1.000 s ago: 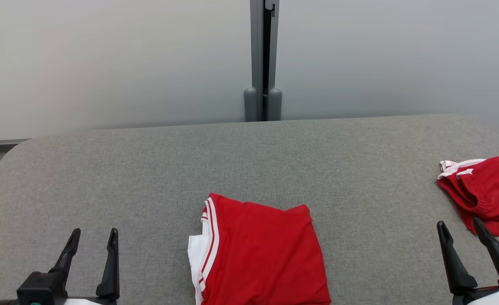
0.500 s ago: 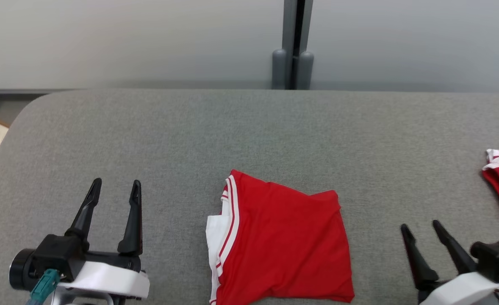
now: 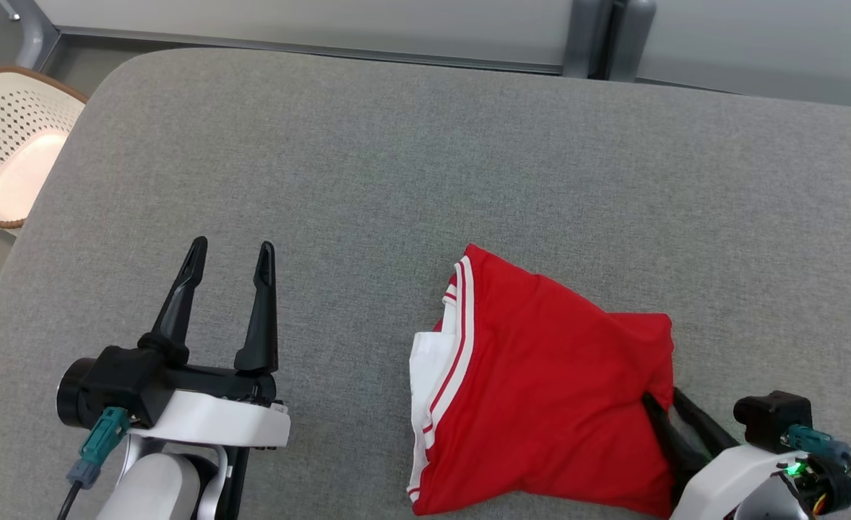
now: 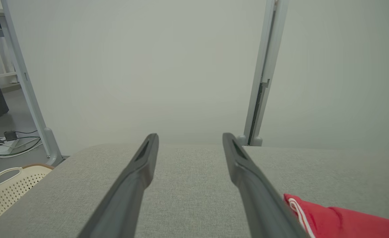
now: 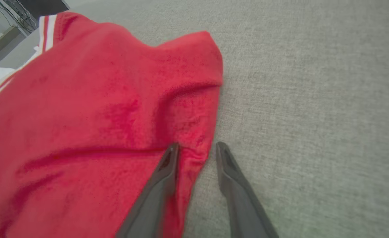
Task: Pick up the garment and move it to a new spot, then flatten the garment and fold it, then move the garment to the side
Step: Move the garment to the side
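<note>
The right claw (image 5: 196, 147) is at the right edge of the folded red garment with white striped trim (image 3: 541, 390), its 2 dark fingers a little apart, with the red hem between them and not yet clamped. The left claw (image 3: 232, 249) is spread wide and holds nothing, well to the left of the garment. The garment lies on the near part of the grey fabric-covered counter (image 3: 396, 144), and a cream perforated basket (image 3: 6, 144) stands beside the counter's left end.
</note>
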You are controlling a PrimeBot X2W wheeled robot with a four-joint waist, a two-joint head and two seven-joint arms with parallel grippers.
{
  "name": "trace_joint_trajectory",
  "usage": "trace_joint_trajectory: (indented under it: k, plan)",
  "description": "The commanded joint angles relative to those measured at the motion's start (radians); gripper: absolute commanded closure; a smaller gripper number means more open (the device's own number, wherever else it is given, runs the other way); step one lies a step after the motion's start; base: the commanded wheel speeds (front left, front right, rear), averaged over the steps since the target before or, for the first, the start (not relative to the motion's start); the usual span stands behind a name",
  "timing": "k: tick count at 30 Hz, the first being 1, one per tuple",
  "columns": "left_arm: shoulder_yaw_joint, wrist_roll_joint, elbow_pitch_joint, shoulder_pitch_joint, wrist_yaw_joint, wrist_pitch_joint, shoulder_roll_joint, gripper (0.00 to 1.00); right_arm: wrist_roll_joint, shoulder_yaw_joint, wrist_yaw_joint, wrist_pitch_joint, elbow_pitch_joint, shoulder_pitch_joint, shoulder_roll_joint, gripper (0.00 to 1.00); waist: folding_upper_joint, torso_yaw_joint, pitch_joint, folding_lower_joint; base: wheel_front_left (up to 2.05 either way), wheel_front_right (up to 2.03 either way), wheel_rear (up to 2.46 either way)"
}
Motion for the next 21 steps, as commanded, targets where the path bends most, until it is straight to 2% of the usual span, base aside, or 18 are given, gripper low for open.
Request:
trace_joint_trajectory:
  k: [1,6,9,13,21]
  plan:
    - [0.008,0.006,0.006,-0.019,-0.005,-0.007,0.000,0.00,-0.013,0.010,0.000,0.030,0.012,0.001,-0.004,1.00,0.0000,0.005,0.011,0.0000,0.00,0.00,0.00]
    - [0.017,0.022,0.018,-0.023,-0.009,-0.012,0.004,0.00,-0.039,-0.012,-0.001,0.056,-0.047,-0.004,-0.028,1.00,0.0000,-0.016,0.014,0.0000,0.00,0.00,0.00]
    - [0.017,0.037,0.017,-0.009,-0.007,-0.015,0.014,0.00,-0.058,-0.021,-0.001,0.072,-0.103,0.007,-0.049,1.00,0.0000,-0.065,-0.004,0.0000,0.00,0.00,0.00]
    - [0.017,0.047,0.003,0.000,-0.008,-0.015,0.031,0.00,-0.057,-0.051,-0.001,0.089,-0.147,0.021,-0.079,1.00,0.0000,-0.147,-0.005,0.0000,0.00,0.00,0.00]
    - [0.015,0.057,-0.029,-0.034,-0.015,-0.003,0.053,0.00,-0.034,-0.091,-0.001,0.063,-0.163,-0.019,-0.149,1.00,0.0000,-0.365,0.034,0.0000,0.00,0.00,0.00]
